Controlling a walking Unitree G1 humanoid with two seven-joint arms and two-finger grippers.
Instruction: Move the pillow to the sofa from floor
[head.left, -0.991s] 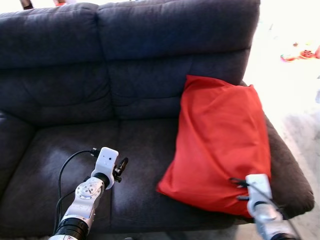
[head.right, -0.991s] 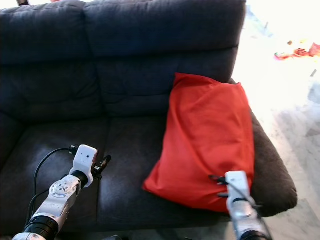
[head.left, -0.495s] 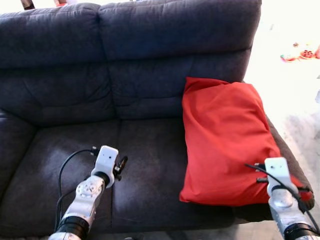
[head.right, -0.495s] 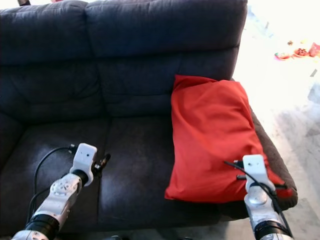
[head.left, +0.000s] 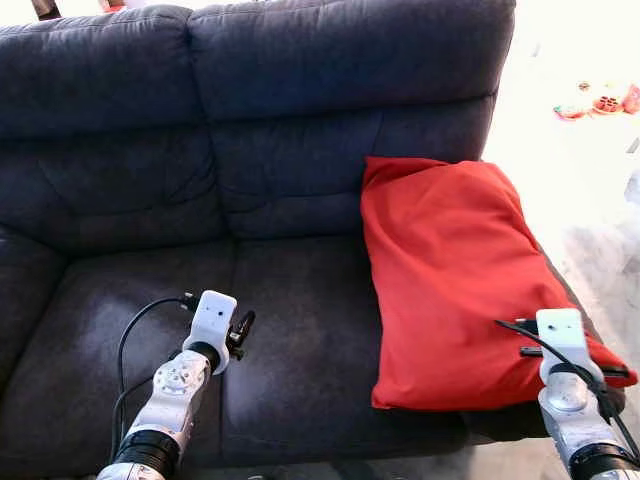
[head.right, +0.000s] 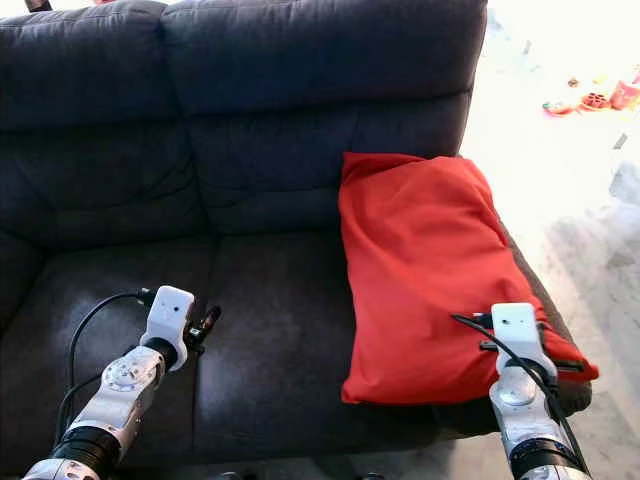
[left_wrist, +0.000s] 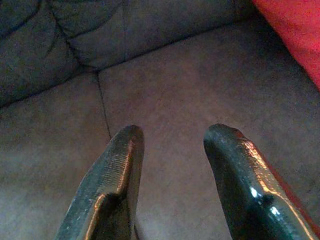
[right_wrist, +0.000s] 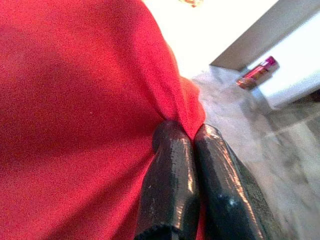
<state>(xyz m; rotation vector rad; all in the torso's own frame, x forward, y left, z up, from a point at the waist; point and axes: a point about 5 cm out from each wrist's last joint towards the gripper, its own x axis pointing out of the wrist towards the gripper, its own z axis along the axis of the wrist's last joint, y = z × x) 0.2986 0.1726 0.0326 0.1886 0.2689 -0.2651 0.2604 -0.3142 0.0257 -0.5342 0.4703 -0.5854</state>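
Ahead, head views: dark sofa (head.left: 290, 200), pale floor (head.left: 590, 190) to its right with small bright items too blurred to identify. Red pillow (head.left: 460, 280) lies on the right seat, leaning against the backrest. Left wrist: left gripper (left_wrist: 172, 137) parted above the seat. Right wrist: right gripper (right_wrist: 186, 132) pinches the pillow's corner.

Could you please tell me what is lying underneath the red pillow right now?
The red pillow lies on the dark sofa, on its right seat cushion, top edge against the backrest. The right claw pinches its near corner. The seat beneath is covered.
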